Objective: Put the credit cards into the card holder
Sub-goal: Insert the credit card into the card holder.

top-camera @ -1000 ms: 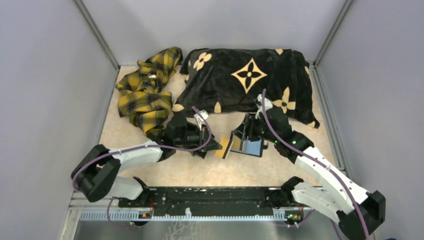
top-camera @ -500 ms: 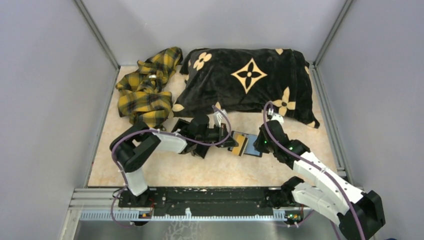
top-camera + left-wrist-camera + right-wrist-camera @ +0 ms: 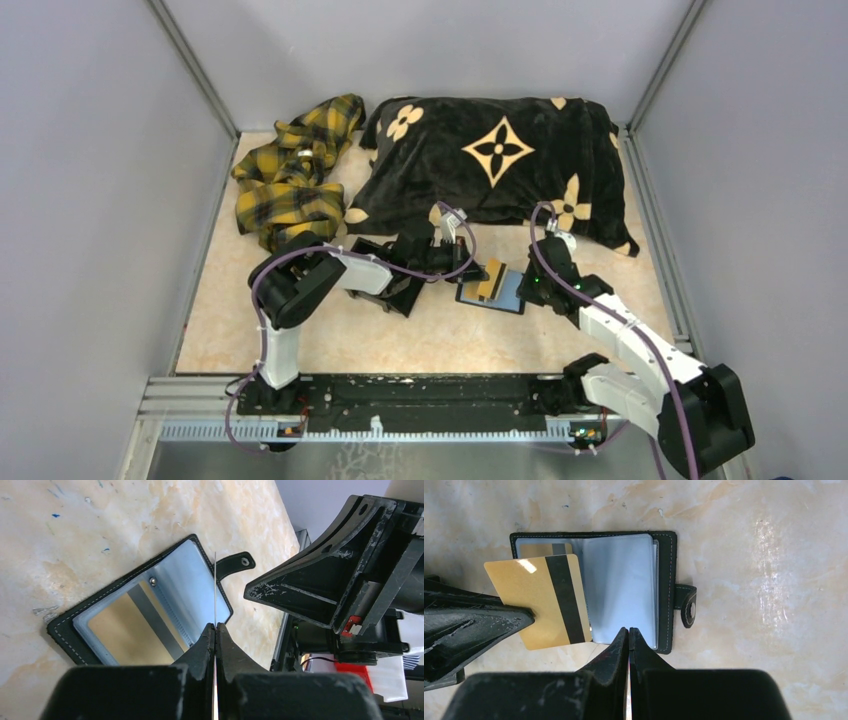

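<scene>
Holding a thin gold plastic card with a black stripe by 1 edge, the left tool has its 2 fingers pressed tight on it. The card hangs over the small black folding card holder with clear bluish sleeves, on the side away from the snap strap. The holder lies open and flat on the pale marbled table, between the middle and the right edge, a little closer to the near edge than to the far one. The right tool has its fingers closed together at the border of the holder; I cannot tell if it pinches a sleeve or only presses there. Another gold card seems to sit in 1 sleeve, so I judge 1 card is done. The held card is not yet inside; it needs to be lined up with an opening and slid in. No other loose cards are visible.
</scene>
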Robot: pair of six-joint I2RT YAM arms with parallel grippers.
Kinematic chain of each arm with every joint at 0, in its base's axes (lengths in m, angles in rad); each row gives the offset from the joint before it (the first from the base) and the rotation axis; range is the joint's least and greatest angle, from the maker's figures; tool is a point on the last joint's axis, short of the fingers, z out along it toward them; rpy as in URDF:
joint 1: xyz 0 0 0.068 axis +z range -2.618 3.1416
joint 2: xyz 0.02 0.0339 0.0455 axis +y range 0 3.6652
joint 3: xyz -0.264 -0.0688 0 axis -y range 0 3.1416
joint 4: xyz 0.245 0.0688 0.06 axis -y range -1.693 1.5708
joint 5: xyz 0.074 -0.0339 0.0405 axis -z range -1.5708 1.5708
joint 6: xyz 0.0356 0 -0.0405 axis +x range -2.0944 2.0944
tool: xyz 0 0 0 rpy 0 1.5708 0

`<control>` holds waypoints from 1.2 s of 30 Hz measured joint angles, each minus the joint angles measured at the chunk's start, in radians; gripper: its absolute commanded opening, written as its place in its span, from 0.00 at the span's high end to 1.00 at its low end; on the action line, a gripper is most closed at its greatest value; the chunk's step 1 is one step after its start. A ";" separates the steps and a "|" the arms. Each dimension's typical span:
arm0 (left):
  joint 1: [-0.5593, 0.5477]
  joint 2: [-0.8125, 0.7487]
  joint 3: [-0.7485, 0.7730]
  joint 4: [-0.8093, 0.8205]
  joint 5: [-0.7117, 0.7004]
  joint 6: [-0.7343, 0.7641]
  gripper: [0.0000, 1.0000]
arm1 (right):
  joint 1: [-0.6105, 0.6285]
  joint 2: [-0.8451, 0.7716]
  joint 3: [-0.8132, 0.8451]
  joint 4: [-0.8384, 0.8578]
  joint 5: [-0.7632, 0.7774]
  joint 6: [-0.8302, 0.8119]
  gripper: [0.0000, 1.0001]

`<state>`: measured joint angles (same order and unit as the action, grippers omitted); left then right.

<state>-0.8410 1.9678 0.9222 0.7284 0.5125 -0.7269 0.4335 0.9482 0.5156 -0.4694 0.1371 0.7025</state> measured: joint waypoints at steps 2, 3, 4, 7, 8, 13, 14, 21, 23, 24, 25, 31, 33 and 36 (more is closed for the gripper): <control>0.000 0.007 0.005 -0.012 -0.013 0.000 1.00 | -0.012 0.017 -0.005 0.019 -0.010 -0.003 1.00; 0.000 0.009 0.006 -0.019 -0.020 0.000 1.00 | -0.018 0.025 -0.006 0.023 -0.013 -0.003 1.00; 0.000 0.011 0.008 -0.024 -0.027 0.000 1.00 | -0.023 0.034 -0.010 0.034 -0.017 -0.003 1.00; 0.000 0.017 0.018 -0.044 -0.050 0.001 1.00 | -0.033 0.058 -0.013 0.050 -0.027 -0.003 1.00; 0.000 0.018 0.021 -0.052 -0.057 0.001 1.00 | -0.037 0.065 -0.013 0.058 -0.032 -0.003 1.00; 0.000 0.024 0.034 -0.088 -0.085 0.002 1.00 | -0.059 0.097 -0.018 0.090 -0.041 -0.005 1.00; 0.000 0.024 0.034 -0.093 -0.092 0.002 1.00 | -0.064 0.105 -0.019 0.092 -0.043 -0.005 1.00; 0.000 0.024 0.034 -0.120 -0.135 -0.007 1.00 | -0.077 0.150 -0.027 0.134 -0.058 -0.004 1.00; 0.000 0.024 0.034 -0.128 -0.144 -0.014 1.00 | -0.079 0.163 -0.032 0.140 -0.061 -0.004 1.00; 0.000 0.024 0.034 -0.131 -0.146 -0.016 1.00 | -0.079 0.167 -0.034 0.143 -0.061 -0.004 1.00; 0.000 0.024 0.034 -0.134 -0.150 -0.019 1.00 | -0.081 0.174 -0.034 0.145 -0.064 -0.004 1.00; -0.004 0.024 0.034 -0.154 -0.169 -0.052 1.00 | -0.090 0.188 -0.044 0.175 -0.075 -0.003 1.00; -0.006 0.024 0.034 -0.165 -0.178 -0.065 1.00 | -0.090 0.194 -0.044 0.185 -0.077 -0.003 1.00; -0.008 0.024 0.034 -0.177 -0.183 -0.075 1.00 | -0.093 0.200 -0.045 0.196 -0.079 -0.003 1.00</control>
<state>-0.8486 1.9915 0.9562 0.5518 0.3290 -0.8021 0.3405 1.1477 0.4709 -0.2733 0.0578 0.6998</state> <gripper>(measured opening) 0.006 0.006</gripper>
